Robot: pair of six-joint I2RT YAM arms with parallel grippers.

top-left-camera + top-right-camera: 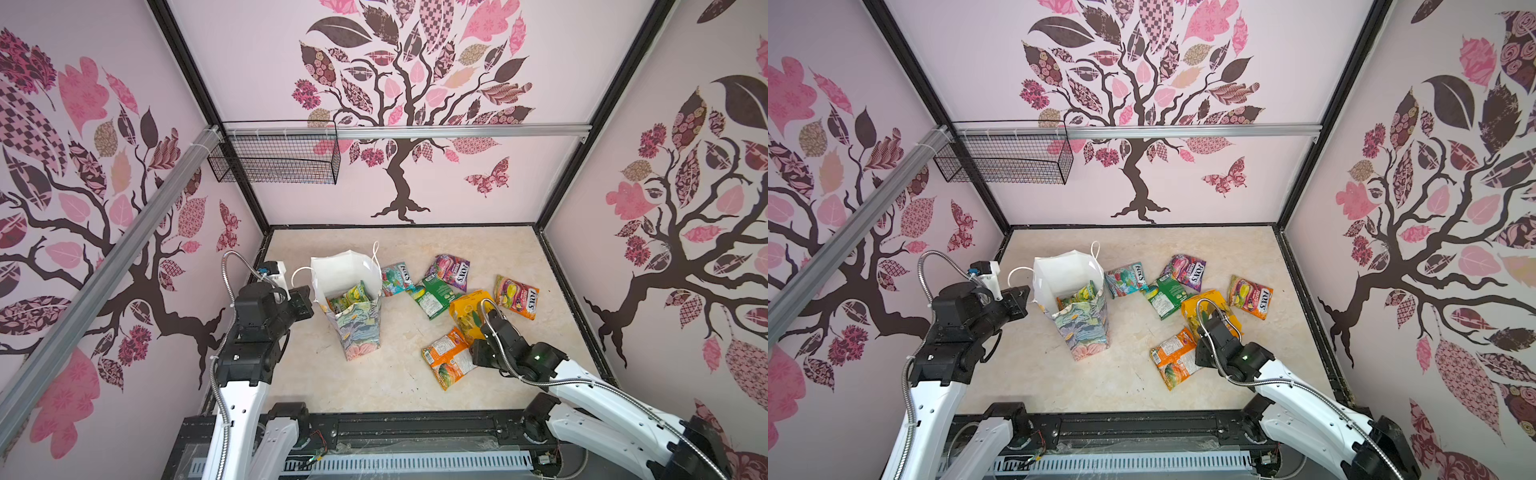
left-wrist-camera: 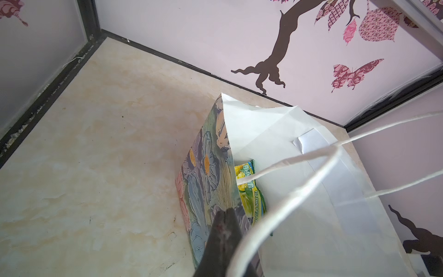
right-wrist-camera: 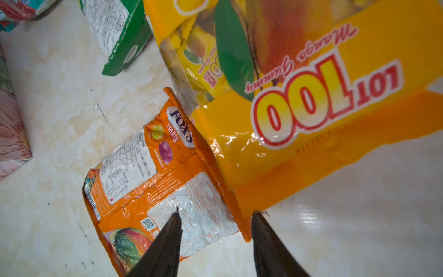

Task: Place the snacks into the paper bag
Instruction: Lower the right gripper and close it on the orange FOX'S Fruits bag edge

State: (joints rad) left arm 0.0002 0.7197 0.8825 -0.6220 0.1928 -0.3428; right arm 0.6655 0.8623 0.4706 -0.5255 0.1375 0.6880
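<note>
The paper bag stands open left of centre, floral outside, white inside, with a yellow-green snack in it. My left gripper is shut against the bag's near floral wall, beside a cord handle; a pinch on the paper does not show. On the floor lie teal, purple, green and orange snacks. My right gripper is open low over the floor. Its fingers straddle the corners of an orange FOX'S pouch and a yellow mango pouch.
A black wire basket hangs from the rail at the back left. Patterned walls enclose the floor on three sides. The black base rail runs along the front edge. Bare floor lies in front of the bag.
</note>
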